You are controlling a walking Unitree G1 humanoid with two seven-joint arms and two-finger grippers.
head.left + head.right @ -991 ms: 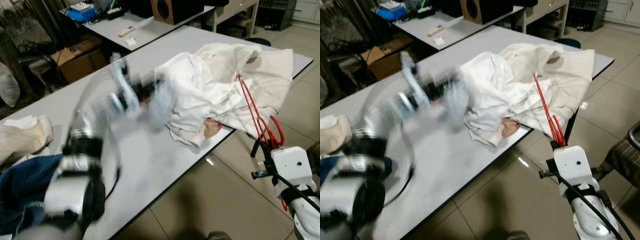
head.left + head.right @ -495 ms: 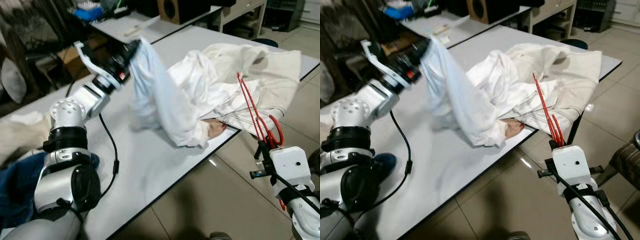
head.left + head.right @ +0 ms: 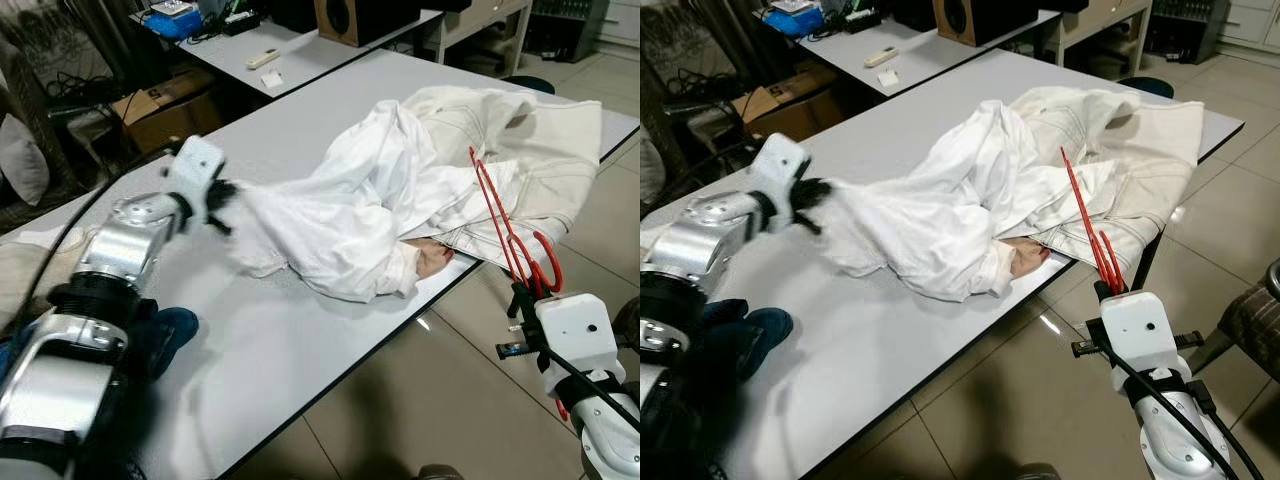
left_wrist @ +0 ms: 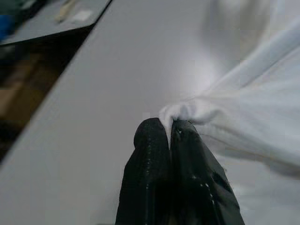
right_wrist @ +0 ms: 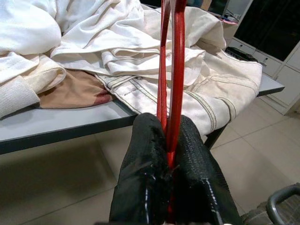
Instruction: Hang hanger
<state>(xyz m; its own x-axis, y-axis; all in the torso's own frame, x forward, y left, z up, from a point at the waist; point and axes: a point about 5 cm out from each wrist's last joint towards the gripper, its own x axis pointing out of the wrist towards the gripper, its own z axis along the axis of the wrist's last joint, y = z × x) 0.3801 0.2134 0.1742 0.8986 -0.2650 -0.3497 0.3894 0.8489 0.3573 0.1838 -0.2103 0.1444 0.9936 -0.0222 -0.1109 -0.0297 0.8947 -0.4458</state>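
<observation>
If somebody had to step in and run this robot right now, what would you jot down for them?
Left gripper: jaws shut on a fold of the white garment, which lies stretched out on the grey table.
Right gripper: jaws shut on the red hanger, held upright off the table's near edge, beside the cream jacket.
Done: garment and hanger both gripped.
Left: the hanger is not yet in the garment, and nothing is hung up.
</observation>
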